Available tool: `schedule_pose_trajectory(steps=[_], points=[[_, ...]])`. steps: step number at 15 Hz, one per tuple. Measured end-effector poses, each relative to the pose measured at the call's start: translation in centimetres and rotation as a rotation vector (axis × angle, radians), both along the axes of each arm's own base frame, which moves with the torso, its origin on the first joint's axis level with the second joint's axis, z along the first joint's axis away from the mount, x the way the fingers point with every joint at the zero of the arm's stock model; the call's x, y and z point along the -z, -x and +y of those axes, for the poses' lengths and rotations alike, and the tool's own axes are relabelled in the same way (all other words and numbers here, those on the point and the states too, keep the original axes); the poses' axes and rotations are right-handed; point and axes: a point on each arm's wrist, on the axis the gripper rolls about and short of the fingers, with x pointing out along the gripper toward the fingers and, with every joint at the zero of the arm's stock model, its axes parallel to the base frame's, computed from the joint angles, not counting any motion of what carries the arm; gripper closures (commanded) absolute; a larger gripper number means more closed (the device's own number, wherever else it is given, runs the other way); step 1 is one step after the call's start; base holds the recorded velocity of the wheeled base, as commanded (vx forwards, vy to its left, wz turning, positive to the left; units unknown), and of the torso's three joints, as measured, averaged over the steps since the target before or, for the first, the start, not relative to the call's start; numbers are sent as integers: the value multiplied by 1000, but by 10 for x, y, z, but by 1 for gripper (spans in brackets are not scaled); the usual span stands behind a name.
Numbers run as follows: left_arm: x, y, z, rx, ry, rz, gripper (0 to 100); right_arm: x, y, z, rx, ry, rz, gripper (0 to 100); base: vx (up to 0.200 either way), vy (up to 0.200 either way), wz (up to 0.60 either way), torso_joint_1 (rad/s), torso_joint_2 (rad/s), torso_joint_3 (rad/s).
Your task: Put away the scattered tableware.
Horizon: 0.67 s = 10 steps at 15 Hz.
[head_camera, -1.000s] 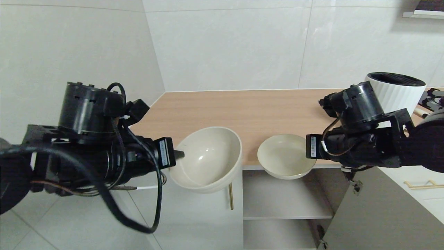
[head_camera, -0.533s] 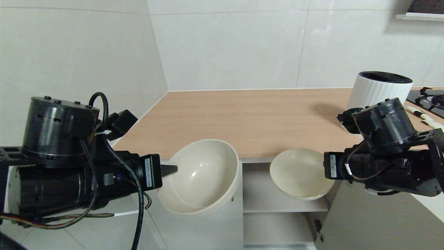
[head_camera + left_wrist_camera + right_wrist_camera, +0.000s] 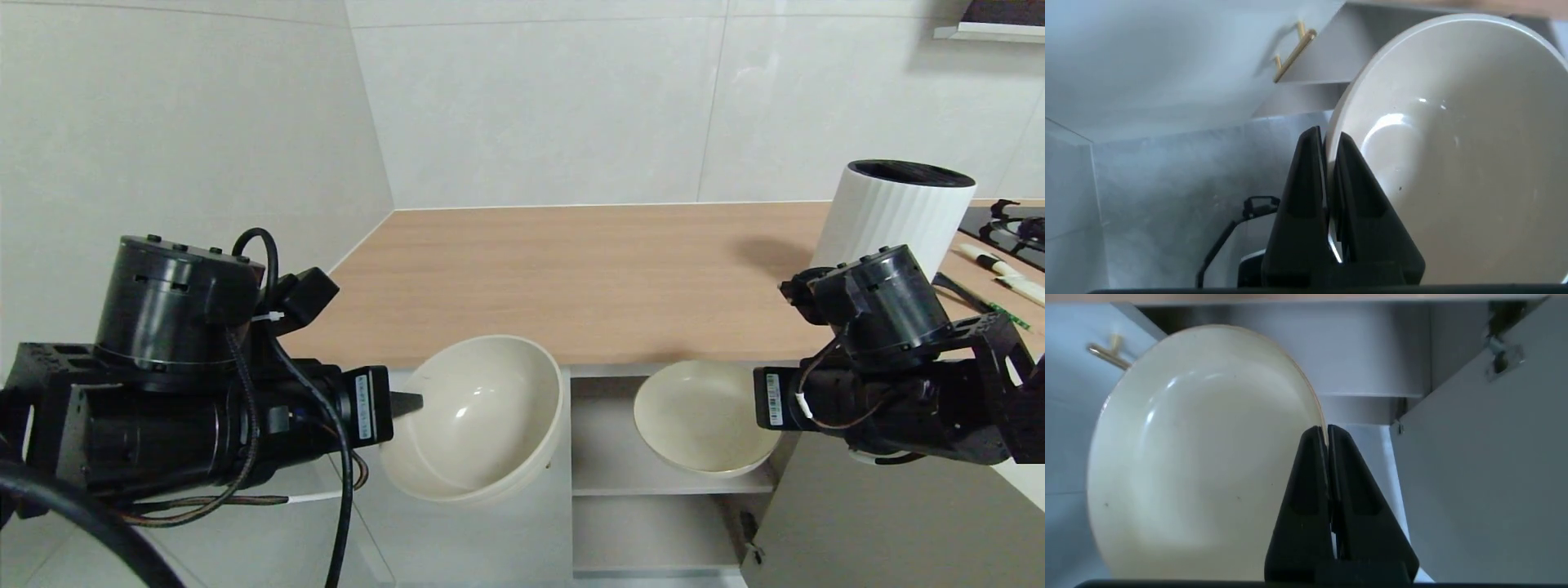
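Both arms are out in front of the open cabinet (image 3: 653,490), and each one has a dish. The left gripper (image 3: 406,403) is clamped on the rim of the deep cream bowl (image 3: 478,416): in the left wrist view its two black fingers (image 3: 1310,175) pinch the bowl (image 3: 1454,147) wall between them, one inside and one outside. The bowl juts straight out past the fingertips, tipped with its opening facing up and back toward the gripper.

Over to the right gripper (image 3: 761,398), and it is pinched tight on the edge of the shallow cream plate (image 3: 698,416). The right wrist view shows the fingers (image 3: 1310,474) closed over the rim of the plate (image 3: 1200,449), which hangs out beyond the fingertips, tilted.

Bowl and plate are side by side, apart, both just below the front edge of the wooden counter (image 3: 571,278). The cabinet shelves lie just past the plate, and the open grey door (image 3: 882,523) is under the right gripper. A white ribbed container (image 3: 898,208) stands on the counter behind the right gripper.
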Motion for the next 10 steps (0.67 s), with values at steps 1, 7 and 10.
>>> schedule_pose_trajectory(steps=[1,7,10], points=[[1,-1,0,-1,-2,4,100,1,-1,0,0,2,3,100,0,0,0,-144,422,271],[3,-5,2,-18,-6,11,100,4,-3,2,12,15,5,100,0,0,0,-149,468,308],[2,-7,4,-26,-4,9,100,7,-7,4,14,13,3,100,0,0,0,-126,460,344]])
